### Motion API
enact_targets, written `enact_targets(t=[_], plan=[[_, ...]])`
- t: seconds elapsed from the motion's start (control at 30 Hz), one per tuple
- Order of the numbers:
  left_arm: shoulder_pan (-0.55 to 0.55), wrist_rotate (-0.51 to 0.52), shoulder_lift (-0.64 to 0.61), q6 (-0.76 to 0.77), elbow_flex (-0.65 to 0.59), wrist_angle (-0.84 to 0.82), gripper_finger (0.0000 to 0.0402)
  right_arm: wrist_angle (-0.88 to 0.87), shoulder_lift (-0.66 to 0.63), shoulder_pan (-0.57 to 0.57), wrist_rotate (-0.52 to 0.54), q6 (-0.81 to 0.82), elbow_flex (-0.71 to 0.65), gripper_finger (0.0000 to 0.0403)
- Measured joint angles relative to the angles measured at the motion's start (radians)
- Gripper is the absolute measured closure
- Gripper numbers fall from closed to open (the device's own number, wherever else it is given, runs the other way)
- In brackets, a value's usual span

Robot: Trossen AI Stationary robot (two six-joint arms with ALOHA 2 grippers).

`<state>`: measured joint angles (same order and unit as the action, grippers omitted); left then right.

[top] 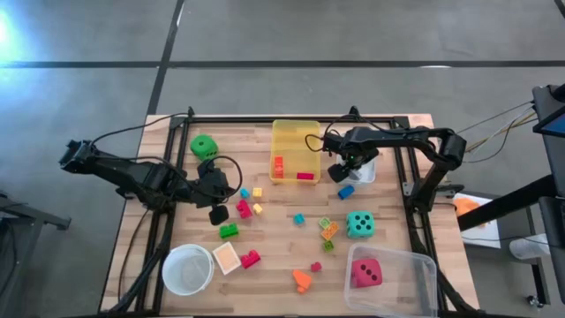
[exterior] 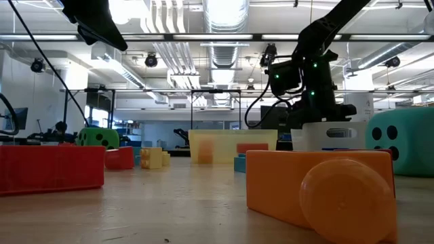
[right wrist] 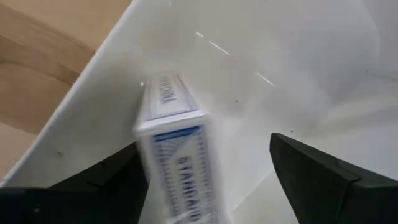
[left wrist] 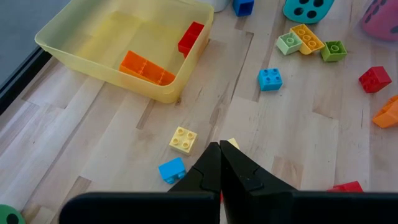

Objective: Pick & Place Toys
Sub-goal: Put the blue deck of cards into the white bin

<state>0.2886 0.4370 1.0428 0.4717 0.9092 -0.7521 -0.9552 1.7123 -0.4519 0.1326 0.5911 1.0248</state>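
Pale wood planks are forming the table (top: 282, 256), with small plastic blocks lying scattered across its middle. The right gripper (top: 347, 168) is hanging over a white bin (top: 367, 170) near the far right of the table, just beside the yellow bin (top: 295, 132). Its fingers (right wrist: 323, 174) are standing wide apart, and between them a blue-and-white box (right wrist: 177, 155) printed with lettering is sitting inside the white bin, close against one finger; whether it is touching that finger I cannot tell. The left gripper (top: 218, 210) is waiting over the left-middle of the table with its fingers (left wrist: 219, 171) pressed together and gripping nothing. Just ahead of it a yellow block (left wrist: 183, 139) and a blue block (left wrist: 171, 170) are lying on the wood. The yellow bin is holding an orange block (left wrist: 146, 67) and a red block (left wrist: 190, 37). A blue block (top: 345, 191) is lying near the white bin. The green die (top: 204, 146) is sitting at the far left of the table, the teal die (top: 359, 224) is resting right of centre, and the pink-red die (top: 366, 272) is sitting inside the clear bin (top: 422, 265) at the near right corner. A round white bowl (top: 187, 269) is standing at the near left, with an orange block (top: 303, 281) lying near the front edge.
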Motion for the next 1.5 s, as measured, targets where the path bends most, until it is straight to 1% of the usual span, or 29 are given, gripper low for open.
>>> enact_targets(t=[0.23, 0.5, 0.63, 0.73, 1.0, 1.13, 1.2, 1.27, 1.5], plan=[[0.0, 0.0, 0.0, 0.0, 0.0, 0.0, 0.0401, -0.023, 0.0, 0.0, 0.006, -0.015, 0.019, 0.0087], [0.0, 0.0, 0.0, 0.0, 0.0, 0.0, 0.0401, -0.146, -0.008, 0.003, 0.034, -0.016, 0.094, 0.0087], [0.0, 0.0, 0.0, 0.0, 0.0, 0.0, 0.0401, -0.206, -0.02, 0.017, 0.083, -0.019, 0.131, 0.0087], [0.0, 0.0, 0.0, 0.0, 0.0, 0.0, 0.0401, -0.217, -0.038, 0.035, 0.099, -0.019, 0.151, 0.0087], [0.0, 0.0, 0.0, 0.0, 0.0, 0.0, 0.0401, -0.228, -0.059, 0.084, 0.099, -0.018, 0.194, 0.0088], [0.0, 0.0, 0.0, 0.0, 0.0, 0.0, 0.0401, -0.229, -0.059, 0.117, 0.059, -0.029, 0.198, 0.0094], [0.0, 0.0, 0.0, 0.0, 0.0, 0.0, 0.0401, -0.23, -0.059, 0.131, 0.046, -0.03, 0.197, 0.0111], [0.0, 0.0, 0.0, 0.0, 0.0, 0.0, 0.0401, -0.232, -0.059, 0.143, 0.046, -0.03, 0.197, 0.014], [0.0, 0.0, 0.0, 0.0, 0.0, 0.0, 0.0401, -0.227, -0.06, 0.154, 0.042, -0.022, 0.197, 0.0283]])
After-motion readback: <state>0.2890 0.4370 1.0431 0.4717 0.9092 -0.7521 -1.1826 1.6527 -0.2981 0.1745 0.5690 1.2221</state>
